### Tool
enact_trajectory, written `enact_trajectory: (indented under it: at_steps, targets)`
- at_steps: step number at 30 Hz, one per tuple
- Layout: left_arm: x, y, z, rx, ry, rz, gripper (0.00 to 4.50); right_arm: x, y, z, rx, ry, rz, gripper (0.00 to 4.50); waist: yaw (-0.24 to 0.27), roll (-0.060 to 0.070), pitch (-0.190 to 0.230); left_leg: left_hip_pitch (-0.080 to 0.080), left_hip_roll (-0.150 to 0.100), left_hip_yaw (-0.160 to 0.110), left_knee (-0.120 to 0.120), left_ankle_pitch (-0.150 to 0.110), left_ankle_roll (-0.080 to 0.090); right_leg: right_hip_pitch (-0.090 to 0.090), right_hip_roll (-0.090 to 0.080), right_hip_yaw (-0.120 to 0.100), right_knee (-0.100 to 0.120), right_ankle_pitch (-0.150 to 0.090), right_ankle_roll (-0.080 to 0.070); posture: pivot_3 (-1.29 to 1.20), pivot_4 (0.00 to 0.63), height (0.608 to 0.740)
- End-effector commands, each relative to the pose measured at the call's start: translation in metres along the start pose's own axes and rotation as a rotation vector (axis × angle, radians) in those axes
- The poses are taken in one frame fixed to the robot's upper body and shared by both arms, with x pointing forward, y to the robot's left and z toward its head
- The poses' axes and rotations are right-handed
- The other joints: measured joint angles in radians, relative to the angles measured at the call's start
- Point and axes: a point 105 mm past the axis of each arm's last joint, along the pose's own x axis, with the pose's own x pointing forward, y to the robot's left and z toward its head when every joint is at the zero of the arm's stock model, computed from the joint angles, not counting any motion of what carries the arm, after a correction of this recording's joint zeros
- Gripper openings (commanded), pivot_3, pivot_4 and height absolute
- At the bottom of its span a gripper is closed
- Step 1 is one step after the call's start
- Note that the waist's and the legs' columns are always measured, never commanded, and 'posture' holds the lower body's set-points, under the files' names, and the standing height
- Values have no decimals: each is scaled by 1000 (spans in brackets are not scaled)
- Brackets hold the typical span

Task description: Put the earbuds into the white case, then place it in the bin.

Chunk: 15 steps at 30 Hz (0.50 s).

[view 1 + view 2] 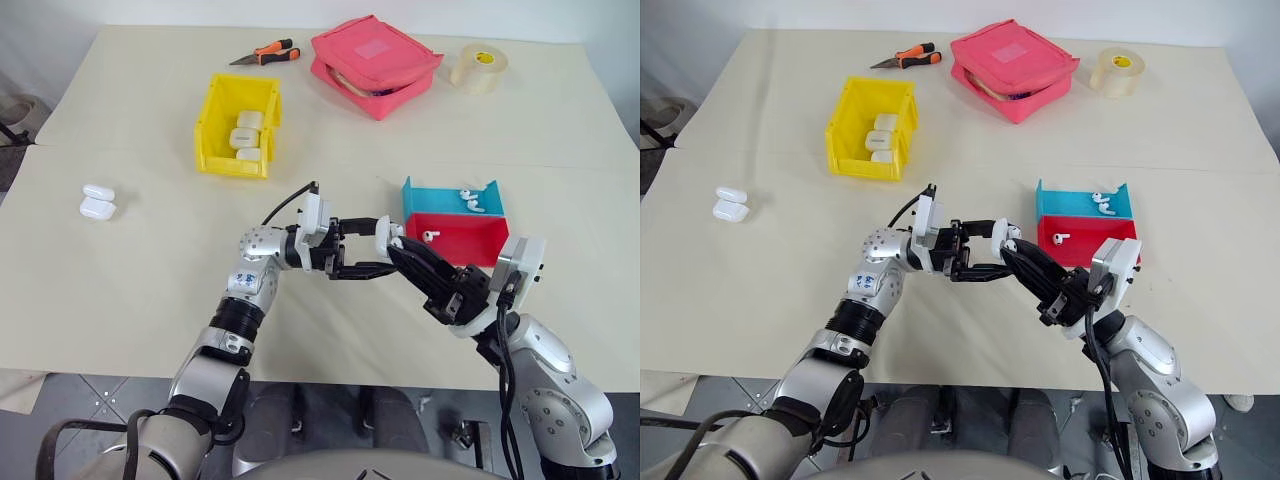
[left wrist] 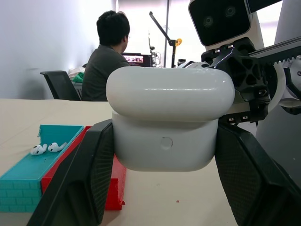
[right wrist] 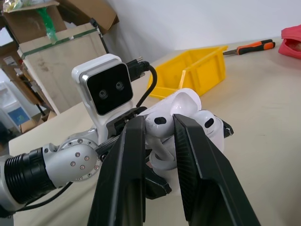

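My left gripper is shut on the white case, holding it above the table in front of the trays. The case's lid stands open in the right wrist view, with one earbud seated inside. My right gripper meets the case from the right and is shut on another earbud, pressing it at the case's opening. The yellow bin sits farther back on the left with three white cases in it. More earbuds lie in the blue tray and one in the red tray.
One more white case lies open on the table at far left. The blue tray and red tray stand right behind my grippers. Orange-handled pliers, a pink pouch and a tape roll line the far edge. A person sits beyond the table.
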Motion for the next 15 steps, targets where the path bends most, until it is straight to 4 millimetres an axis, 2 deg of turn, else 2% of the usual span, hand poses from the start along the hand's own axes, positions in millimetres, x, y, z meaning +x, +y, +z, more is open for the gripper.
enact_trajectory:
  at_steps: [1,15]
  targets:
    - [10,10,48,175,-114,-20,2790,-22,-30,-34,51,175,-142,495,0,0,0,0,0,0,0,0,0,0,0,0,0,0,0,0,150,740]
    - [8,13,52,206,-123,1,2790,-34,-31,-45,129,257,-164,495,0,0,0,0,0,0,0,0,0,0,0,0,0,0,0,0,150,740]
